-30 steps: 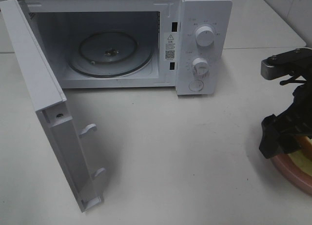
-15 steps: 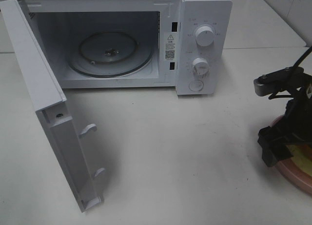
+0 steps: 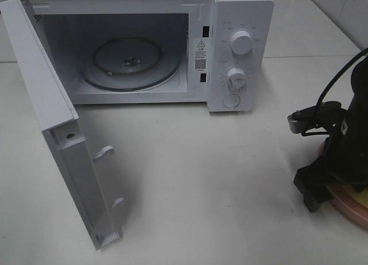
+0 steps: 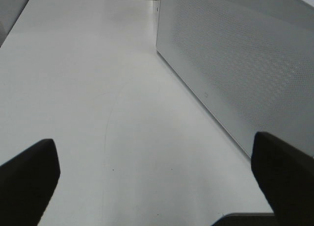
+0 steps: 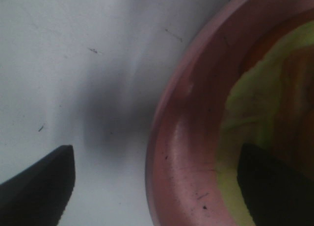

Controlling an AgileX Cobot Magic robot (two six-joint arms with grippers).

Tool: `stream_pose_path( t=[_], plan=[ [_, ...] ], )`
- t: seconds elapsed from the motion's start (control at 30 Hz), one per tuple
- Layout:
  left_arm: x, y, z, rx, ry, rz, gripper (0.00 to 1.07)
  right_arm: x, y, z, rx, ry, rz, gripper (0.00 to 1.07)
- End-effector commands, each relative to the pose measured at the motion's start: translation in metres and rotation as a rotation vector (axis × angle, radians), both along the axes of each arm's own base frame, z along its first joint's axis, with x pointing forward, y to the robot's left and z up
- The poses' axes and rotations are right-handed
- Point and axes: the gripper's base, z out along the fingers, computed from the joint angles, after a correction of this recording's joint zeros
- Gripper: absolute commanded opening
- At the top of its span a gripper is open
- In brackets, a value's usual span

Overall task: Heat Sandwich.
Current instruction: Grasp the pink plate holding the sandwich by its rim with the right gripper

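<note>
The right gripper (image 5: 156, 187) stood open astride the plate (image 5: 186, 138) rim, one finger (image 5: 274, 187) over the sandwich (image 5: 255, 103) on it, nearer than the left gripper (image 4: 157, 182), open and empty by the microwave (image 4: 235, 64).

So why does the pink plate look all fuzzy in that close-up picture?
In the right wrist view the camera is close, so the pink plate and sandwich blur; a soft shadow falls on the table. In the exterior high view the microwave looks sharp.
</note>
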Motion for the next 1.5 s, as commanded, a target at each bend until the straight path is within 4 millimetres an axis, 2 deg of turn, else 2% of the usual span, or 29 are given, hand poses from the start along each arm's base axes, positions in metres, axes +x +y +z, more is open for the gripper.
stream_pose_path(
  t=[0.03,0.37,0.5,0.53,0.57,0.6,0.67,0.7,0.73,0.8,0.87,1.3,1.5],
  plan=[
    [-0.0018,-0.0002,0.0001,0.000,-0.023,-0.010,1.00,0.0034,-0.0008,-0.0058,-0.005,0.003,-0.005,0.81],
    [-0.0018,-0.0002,0.0001,0.000,-0.023,-0.010,1.00,0.0050,0.0003,-0.0140,0.001,0.014,-0.013,0.78],
    [-0.0018,-0.0002,0.0001,0.000,-0.023,-0.010,1.00,0.0047,-0.0002,-0.0145,-0.006,0.018,-0.021,0.66],
    [-0.0018,-0.0002,0.0001,0.000,-0.023,-0.010,1.00,0.0047,-0.0002,-0.0145,-0.006,0.018,-0.021,0.66],
    [-0.0018,-0.0002,0.0001,0.000,-0.023,-0.010,1.00,0.0046,-0.0006,-0.0144,-0.010,0.018,-0.030,0.61],
    [-0.0018,-0.0002,0.0001,0.000,-0.023,-0.010,1.00,0.0044,-0.0011,-0.0144,-0.015,0.018,-0.055,0.50],
    [-0.0018,-0.0002,0.0001,0.000,-0.023,-0.010,1.00,0.0043,-0.0011,-0.0143,-0.016,0.017,-0.069,0.36],
    [-0.0018,-0.0002,0.0001,0.000,-0.023,-0.010,1.00,0.0043,-0.0011,-0.0143,-0.016,0.017,-0.069,0.36],
    [-0.0018,-0.0002,0.0001,0.000,-0.023,-0.010,1.00,0.0041,-0.0013,-0.0143,-0.018,0.019,-0.068,0.20],
    [-0.0018,-0.0002,0.0001,0.000,-0.023,-0.010,1.00,0.0042,-0.0016,-0.0143,-0.021,0.018,-0.064,0.03],
    [-0.0018,-0.0002,0.0001,0.000,-0.023,-0.010,1.00,0.0045,-0.0022,-0.0140,-0.028,0.015,-0.055,0.00],
    [-0.0018,-0.0002,0.0001,0.000,-0.023,-0.010,1.00,0.0064,0.0000,-0.0098,-0.054,0.010,-0.036,0.00],
    [-0.0018,-0.0002,0.0001,0.000,-0.023,-0.010,1.00,0.0044,0.0072,-0.0068,-0.150,-0.013,-0.006,0.00]
  ],
)
